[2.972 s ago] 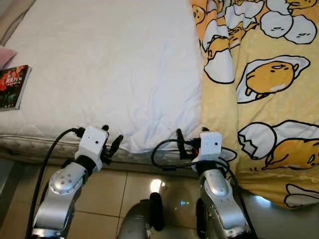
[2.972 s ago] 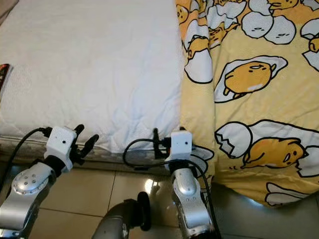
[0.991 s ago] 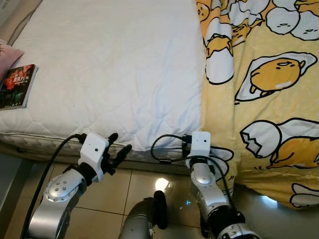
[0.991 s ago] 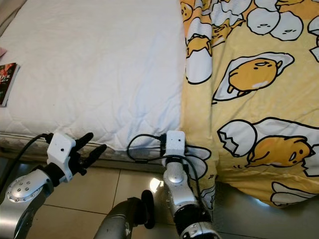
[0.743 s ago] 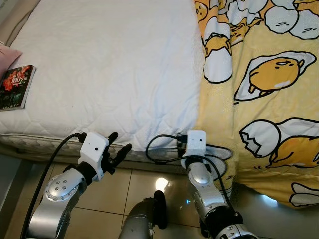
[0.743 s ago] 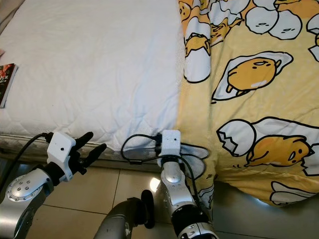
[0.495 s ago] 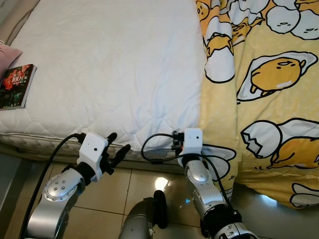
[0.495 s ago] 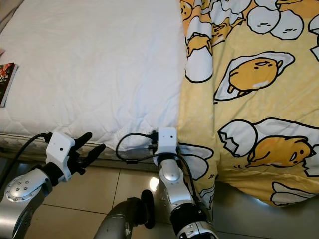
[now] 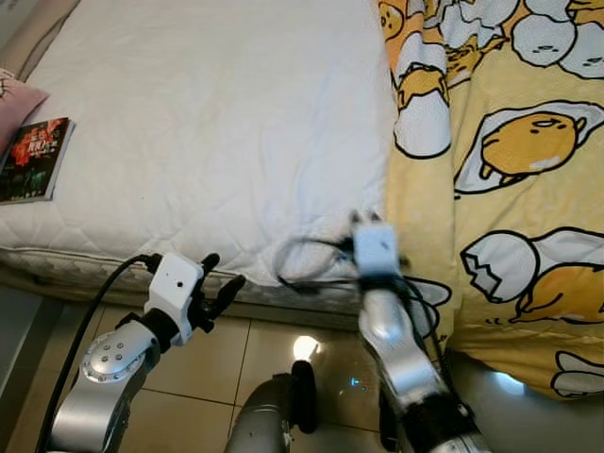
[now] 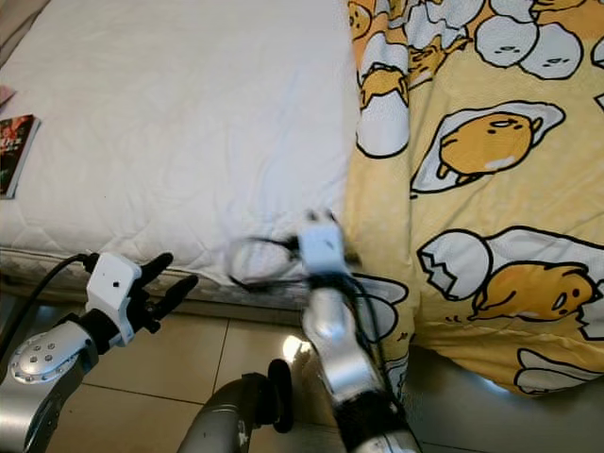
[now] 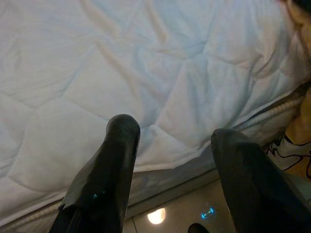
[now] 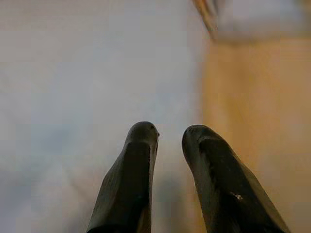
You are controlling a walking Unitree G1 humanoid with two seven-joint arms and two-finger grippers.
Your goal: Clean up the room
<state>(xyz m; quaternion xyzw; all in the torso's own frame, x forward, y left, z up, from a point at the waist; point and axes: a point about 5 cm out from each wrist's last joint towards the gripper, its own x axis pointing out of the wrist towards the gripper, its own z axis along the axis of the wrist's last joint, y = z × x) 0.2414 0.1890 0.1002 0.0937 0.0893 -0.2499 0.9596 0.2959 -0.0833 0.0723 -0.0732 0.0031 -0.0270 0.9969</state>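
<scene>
A yellow blanket (image 9: pixel 510 189) printed with cartoon eggs covers the right side of the bed and hangs over its front edge. The bare white mattress (image 9: pixel 208 123) takes up the left side. A dark book (image 9: pixel 33 160) lies at the mattress's far left, beside a pink pillow (image 9: pixel 11 99). My left gripper (image 9: pixel 223 272) is open, low in front of the mattress edge, above the floor. My right wrist (image 9: pixel 377 250) is motion-blurred at the bed's front edge, where blanket meets mattress. In the right wrist view my right gripper (image 12: pixel 170 133) is partly open and empty, pointing at that seam.
Glossy beige floor tiles (image 9: pixel 189 368) run under the bed's front edge. Black cables (image 9: pixel 302 264) loop off my right wrist. The mattress's piped edge (image 11: pixel 272 109) lies close before my left fingers (image 11: pixel 121 131).
My right arm has shifted and turned a little, still at the bed edge by the mattress and blanket seam. My left gripper has stayed put.
</scene>
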